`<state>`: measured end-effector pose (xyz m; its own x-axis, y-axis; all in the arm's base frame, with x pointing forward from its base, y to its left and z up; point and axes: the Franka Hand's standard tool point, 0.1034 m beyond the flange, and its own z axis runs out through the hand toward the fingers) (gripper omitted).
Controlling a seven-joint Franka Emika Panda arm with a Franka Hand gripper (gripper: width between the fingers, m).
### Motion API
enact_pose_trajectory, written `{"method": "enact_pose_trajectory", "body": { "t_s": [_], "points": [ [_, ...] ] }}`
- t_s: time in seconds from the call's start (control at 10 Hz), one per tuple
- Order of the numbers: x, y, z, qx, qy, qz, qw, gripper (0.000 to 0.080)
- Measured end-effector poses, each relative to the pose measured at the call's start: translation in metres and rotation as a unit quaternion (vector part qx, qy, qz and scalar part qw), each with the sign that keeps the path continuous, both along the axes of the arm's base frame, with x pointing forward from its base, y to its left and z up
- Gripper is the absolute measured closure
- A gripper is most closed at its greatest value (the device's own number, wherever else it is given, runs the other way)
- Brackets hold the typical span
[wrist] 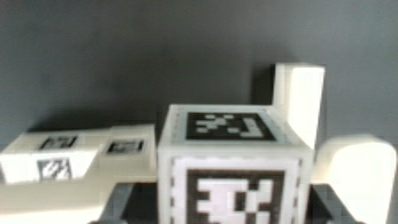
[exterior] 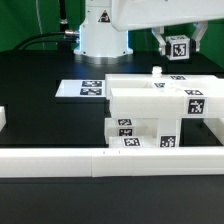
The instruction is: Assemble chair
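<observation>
The partly joined chair [exterior: 150, 108] stands mid-table in the exterior view: white slabs and frames with several black-and-white tags, and a short stub [exterior: 156, 73] sticking up from its top. My gripper [exterior: 178, 50] hangs above and behind it, toward the exterior view's right, shut on a small white cube [exterior: 178, 45] with tags on its faces. In the wrist view the cube [wrist: 228, 150] fills the middle between my dark fingers [wrist: 135, 203], and the gripper [wrist: 222, 208] is closed on it. Tagged chair parts [wrist: 71, 155] and an upright white post [wrist: 299, 100] lie below.
The marker board [exterior: 84, 88] lies flat behind the chair, near the arm's white base [exterior: 100, 35]. The long low white border rail [exterior: 100, 160] runs along the table's front. A small white piece [exterior: 3, 120] sits at the exterior view's left edge.
</observation>
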<state>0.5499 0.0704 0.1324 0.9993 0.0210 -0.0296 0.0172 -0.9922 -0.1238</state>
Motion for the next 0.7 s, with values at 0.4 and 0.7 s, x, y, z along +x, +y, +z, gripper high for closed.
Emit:
{"method": "enact_pose_trajectory", "body": {
  "t_s": [0.4, 0.7],
  "points": [
    [0.015, -0.009, 0.002, 0.000, -0.004, 0.001, 1.000, 0.0515],
    [0.051, -0.023, 0.012, -0.016, -0.026, 0.020, 0.999, 0.0515]
  ]
}}
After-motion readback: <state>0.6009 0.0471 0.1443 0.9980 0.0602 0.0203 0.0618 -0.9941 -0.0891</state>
